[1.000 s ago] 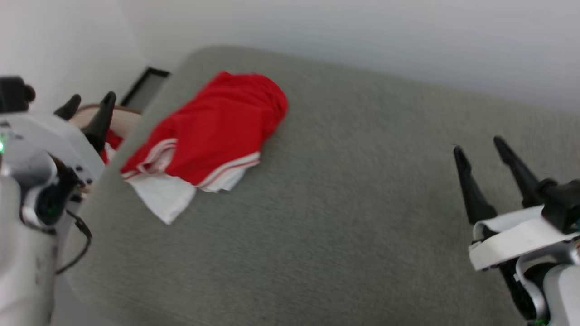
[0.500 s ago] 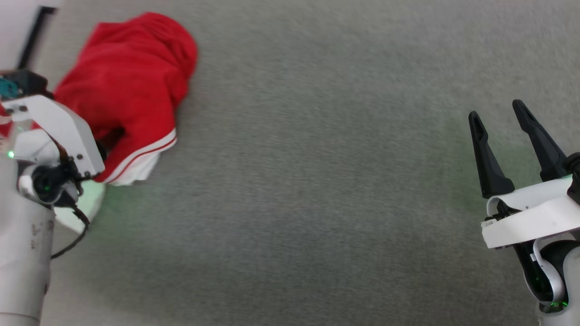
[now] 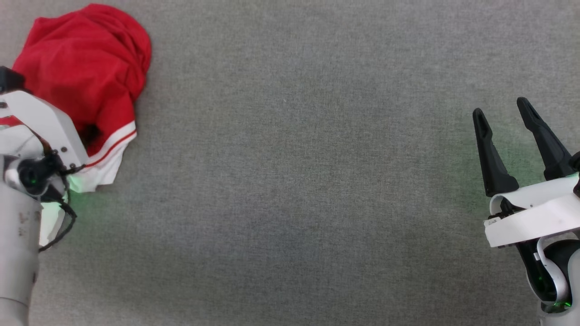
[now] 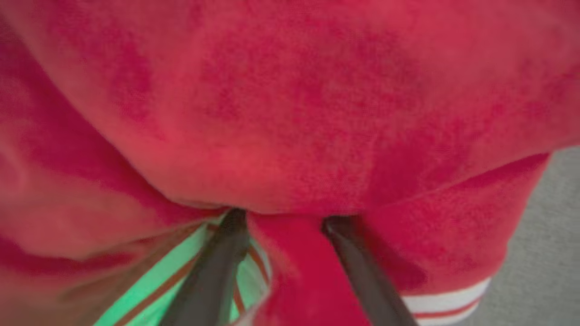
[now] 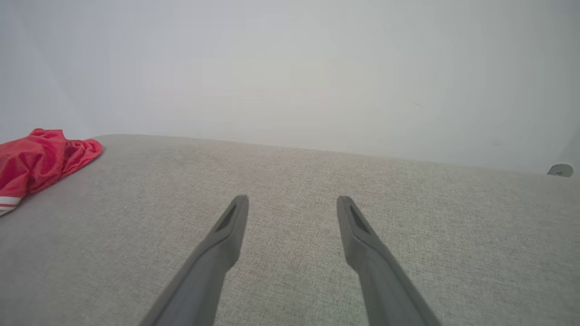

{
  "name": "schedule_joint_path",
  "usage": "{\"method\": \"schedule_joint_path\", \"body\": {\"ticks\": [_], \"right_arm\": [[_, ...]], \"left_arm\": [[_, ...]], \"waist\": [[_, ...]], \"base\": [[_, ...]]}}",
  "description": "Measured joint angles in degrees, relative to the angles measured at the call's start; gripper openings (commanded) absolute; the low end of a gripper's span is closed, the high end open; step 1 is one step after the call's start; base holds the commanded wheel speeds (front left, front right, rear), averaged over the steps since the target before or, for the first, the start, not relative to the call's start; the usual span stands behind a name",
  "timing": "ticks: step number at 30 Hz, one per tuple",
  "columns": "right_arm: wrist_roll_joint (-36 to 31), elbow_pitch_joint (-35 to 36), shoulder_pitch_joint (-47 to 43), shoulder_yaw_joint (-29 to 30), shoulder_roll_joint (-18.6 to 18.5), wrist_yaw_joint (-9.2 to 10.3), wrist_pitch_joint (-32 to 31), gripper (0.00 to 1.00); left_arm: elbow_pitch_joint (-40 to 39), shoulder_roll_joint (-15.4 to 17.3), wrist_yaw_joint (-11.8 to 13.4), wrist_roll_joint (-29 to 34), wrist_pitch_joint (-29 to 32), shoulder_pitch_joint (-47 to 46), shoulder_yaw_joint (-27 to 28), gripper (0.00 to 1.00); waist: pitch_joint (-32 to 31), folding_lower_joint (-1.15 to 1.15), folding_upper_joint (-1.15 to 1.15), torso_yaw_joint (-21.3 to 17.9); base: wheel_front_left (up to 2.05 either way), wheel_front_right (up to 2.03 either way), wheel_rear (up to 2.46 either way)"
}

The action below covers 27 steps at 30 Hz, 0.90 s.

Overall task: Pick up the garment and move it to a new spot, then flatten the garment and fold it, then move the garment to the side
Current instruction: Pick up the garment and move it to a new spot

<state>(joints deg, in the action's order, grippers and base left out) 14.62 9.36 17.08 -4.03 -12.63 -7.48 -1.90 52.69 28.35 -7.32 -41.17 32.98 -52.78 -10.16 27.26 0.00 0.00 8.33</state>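
Note:
The garment (image 3: 86, 63) is a crumpled bright red heap with a white-and-red striped band, lying at the far left of the grey padded surface (image 3: 294, 181). In the left wrist view my left gripper (image 4: 285, 217) is pushed into the garment (image 4: 290, 113). Its two fingers stand apart with a fold of red cloth between them, and the tips are buried under the fabric. The left wrist housing (image 3: 45, 131) sits over the garment's lower left part. My right gripper (image 3: 500, 113) hovers open and empty at the far right, well away from the garment (image 5: 41, 158).
A pale wall (image 5: 290, 68) rises behind the far edge of the padded surface (image 5: 290, 181). A broad stretch of grey fabric lies between the two grippers. A small grey object (image 5: 560, 170) shows at the far right edge of that surface.
The head camera has tilted down, shifting the whole picture. My left gripper came from beside the surface's left edge onto the garment and pushed its fingers into the cloth. The right gripper moved lower and stayed open.

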Motion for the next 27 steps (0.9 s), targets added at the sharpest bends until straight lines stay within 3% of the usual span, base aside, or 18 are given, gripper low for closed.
{"method": "schedule_joint_path", "body": {"ticks": [7,18,27], "right_arm": [[0.3,-1.4,-1.9,1.0,0.9,0.0,0.4,1.0],[1.0,-4.2,-5.0,2.0,2.4,0.0,1.9,1.0],[1.4,-6.5,-6.2,2.2,4.0,0.0,3.5,1.0]], "left_arm": [[-2.6,0.4,-0.1,-0.5,-3.4,-0.2,-3.3,0.0],[-13.3,7.4,-0.1,0.0,-7.5,-4.6,-7.3,0.0],[-20.7,9.2,-0.1,3.4,-8.7,-10.8,-9.4,0.0]], "waist": [[-3.4,0.0,0.0,0.7],[-11.6,0.0,0.0,2.8],[-18.3,0.0,0.0,4.2]], "base": [[0.0,0.0,0.0],[0.0,0.0,0.0],[0.0,0.0,0.0]]}}
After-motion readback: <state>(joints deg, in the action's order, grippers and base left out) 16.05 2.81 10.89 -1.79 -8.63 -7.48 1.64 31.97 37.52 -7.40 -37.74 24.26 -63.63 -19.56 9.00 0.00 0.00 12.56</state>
